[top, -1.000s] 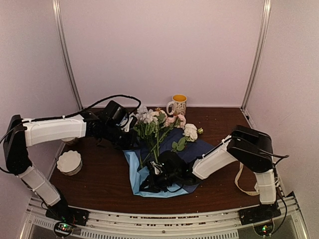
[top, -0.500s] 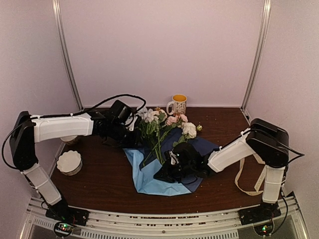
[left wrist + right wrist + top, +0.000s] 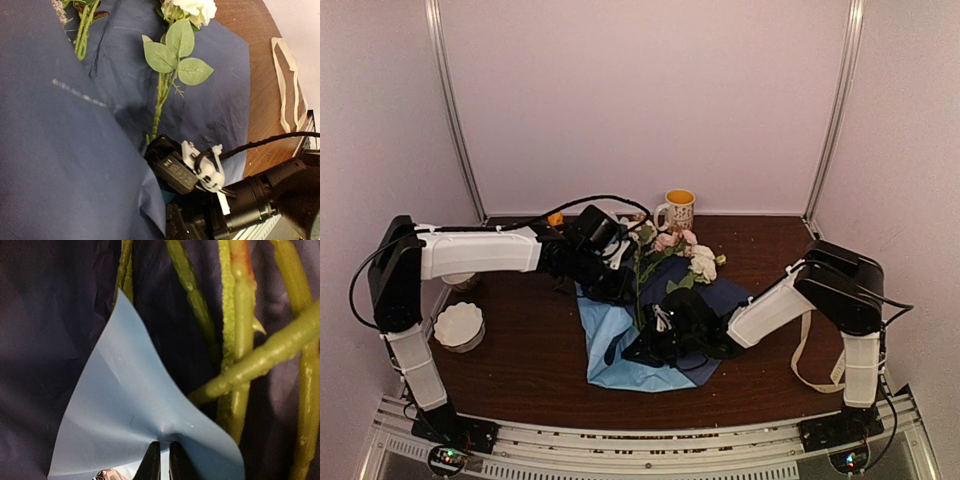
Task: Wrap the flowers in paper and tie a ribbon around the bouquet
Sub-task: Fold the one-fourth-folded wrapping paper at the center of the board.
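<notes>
Centrally, paper (image 3: 605,342) lies on brown tbl (image 3: 520,372), pale walls (image 3: 650,100) behind.

We stretch our left arm (image 3: 470,252) level across the surface from its raised shoulder, wrist bent down, and the left gripper (image 3: 617,283) at its end is closed. Our right arm (image 3: 770,310) folds at the elbow and slopes down toward the middle. The right gripper (image 3: 164,462) lies low, nearer our bases than the left gripper and slightly to its right. Its fingertips (image 3: 152,461) almost meet, pinching a fold of the paper (image 3: 135,410).
</notes>
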Robot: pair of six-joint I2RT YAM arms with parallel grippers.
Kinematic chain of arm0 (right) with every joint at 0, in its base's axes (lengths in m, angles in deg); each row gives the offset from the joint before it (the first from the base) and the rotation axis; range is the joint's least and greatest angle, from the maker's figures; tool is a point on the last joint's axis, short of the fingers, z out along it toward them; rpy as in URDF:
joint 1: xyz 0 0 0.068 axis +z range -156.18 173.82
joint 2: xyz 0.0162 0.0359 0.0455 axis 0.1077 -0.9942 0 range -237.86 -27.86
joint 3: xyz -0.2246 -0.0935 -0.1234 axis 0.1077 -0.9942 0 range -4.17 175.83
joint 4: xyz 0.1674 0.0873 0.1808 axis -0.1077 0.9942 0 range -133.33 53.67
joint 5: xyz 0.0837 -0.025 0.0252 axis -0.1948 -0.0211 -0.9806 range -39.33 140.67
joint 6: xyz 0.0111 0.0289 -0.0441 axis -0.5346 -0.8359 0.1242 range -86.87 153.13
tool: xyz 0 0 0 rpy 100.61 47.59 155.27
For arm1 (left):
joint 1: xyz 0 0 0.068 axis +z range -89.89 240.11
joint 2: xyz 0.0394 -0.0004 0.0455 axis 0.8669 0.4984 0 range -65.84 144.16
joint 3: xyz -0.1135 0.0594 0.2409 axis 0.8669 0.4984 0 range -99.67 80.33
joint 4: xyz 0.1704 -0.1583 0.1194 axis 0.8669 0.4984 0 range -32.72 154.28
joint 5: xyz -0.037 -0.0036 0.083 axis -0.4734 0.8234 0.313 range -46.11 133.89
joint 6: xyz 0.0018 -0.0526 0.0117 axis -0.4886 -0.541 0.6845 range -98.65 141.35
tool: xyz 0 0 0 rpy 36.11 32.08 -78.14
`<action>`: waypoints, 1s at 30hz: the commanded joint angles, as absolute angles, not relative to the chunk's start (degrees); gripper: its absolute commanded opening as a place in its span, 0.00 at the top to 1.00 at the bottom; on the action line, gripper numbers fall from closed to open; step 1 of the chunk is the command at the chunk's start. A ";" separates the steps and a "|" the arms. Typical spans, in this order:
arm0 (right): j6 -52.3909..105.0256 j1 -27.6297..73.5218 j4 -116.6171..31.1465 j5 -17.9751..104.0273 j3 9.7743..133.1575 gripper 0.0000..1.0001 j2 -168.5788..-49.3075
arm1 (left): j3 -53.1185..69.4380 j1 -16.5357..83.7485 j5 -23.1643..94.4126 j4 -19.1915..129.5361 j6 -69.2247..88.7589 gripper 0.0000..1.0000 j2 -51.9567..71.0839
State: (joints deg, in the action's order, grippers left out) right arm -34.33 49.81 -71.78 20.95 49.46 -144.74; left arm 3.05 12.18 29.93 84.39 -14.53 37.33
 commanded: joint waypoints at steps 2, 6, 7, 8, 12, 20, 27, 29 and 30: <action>-33.67 49.71 -70.35 23.84 45.66 0.93 -139.48 | -0.53 12.40 28.77 83.38 -12.31 1.00 41.46; -31.64 49.57 -69.40 26.00 43.23 0.92 -134.07 | -0.94 12.55 29.23 83.21 -12.01 1.00 43.54; -30.62 49.54 -68.11 26.24 43.14 0.91 -132.99 | -1.08 12.56 29.21 83.18 -11.98 1.00 44.13; -29.61 49.65 -66.94 26.38 43.09 0.91 -132.23 | -1.18 12.56 29.09 83.13 -11.97 1.00 44.66; -27.77 49.70 -64.95 26.04 42.40 0.90 -130.35 | -1.09 12.72 28.53 83.20 -12.51 1.00 45.17; -26.64 51.72 -67.02 19.51 49.41 0.90 -137.30 | 4.25 14.91 33.18 83.89 -13.02 1.00 36.46; -25.95 54.62 -64.77 17.91 58.03 0.90 -143.73 | 13.17 15.90 33.70 82.67 -15.61 1.00 26.76; -27.34 54.35 -65.66 18.23 58.95 0.90 -146.07 | 14.98 15.74 31.51 81.34 -17.02 1.00 24.38; -27.91 54.27 -65.98 18.23 59.55 0.90 -147.38 | 15.78 15.42 31.37 80.75 -17.58 1.00 23.25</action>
